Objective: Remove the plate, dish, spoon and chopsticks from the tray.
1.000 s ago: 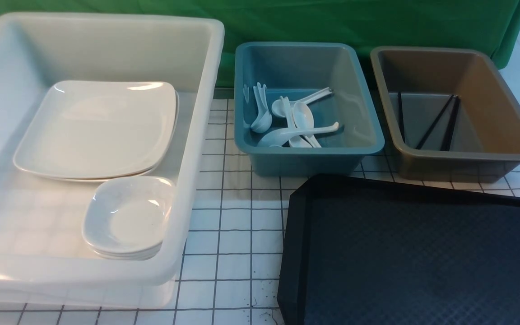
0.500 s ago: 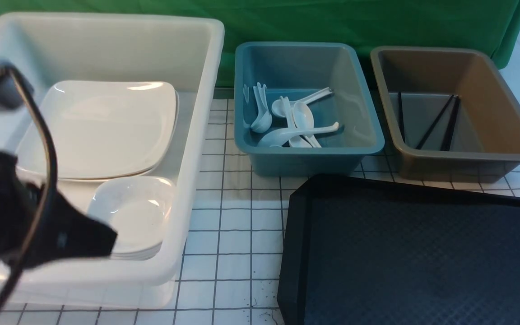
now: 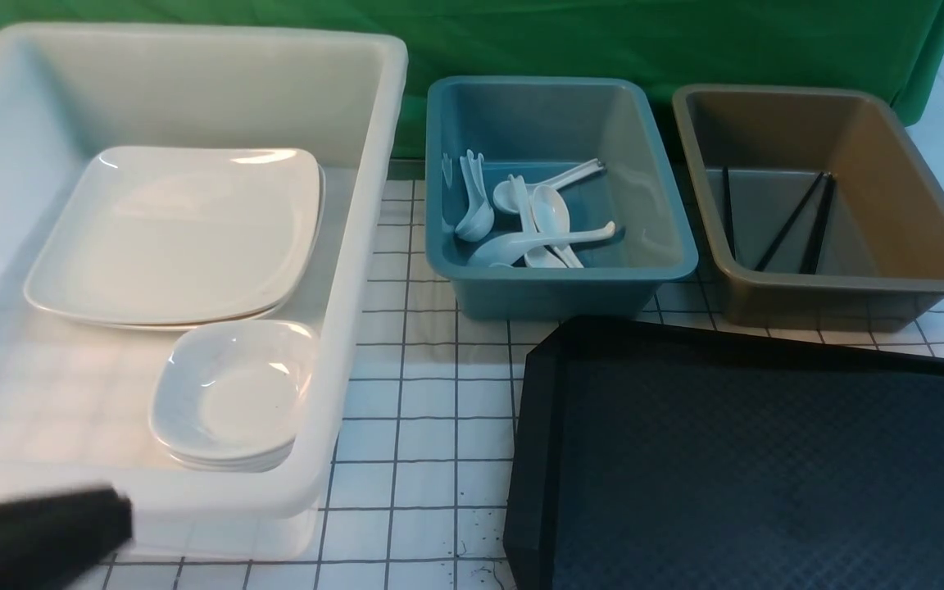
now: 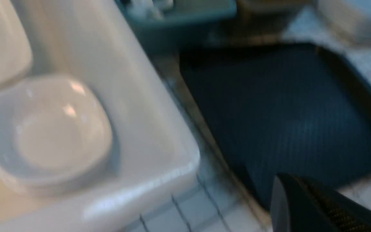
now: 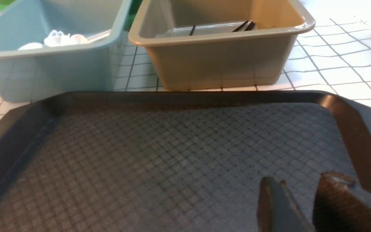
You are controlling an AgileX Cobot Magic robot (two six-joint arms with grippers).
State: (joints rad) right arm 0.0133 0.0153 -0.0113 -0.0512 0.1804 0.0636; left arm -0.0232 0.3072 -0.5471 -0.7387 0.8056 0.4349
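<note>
The black tray [image 3: 759,459] lay bare beside the white bin [image 3: 357,328], its long axis running left-right. The plate [image 3: 177,233] sat in that bin, the chopsticks [image 3: 791,221] in the brown bin [image 3: 914,205], pointing away. The left gripper [image 4: 317,206] was closed and empty; the right gripper [image 5: 296,196] stood partly parted above the tray, holding nothing.

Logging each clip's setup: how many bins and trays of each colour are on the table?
white bin: 1
blue bin: 1
brown bin: 1
black tray: 1
Total: 4
</note>
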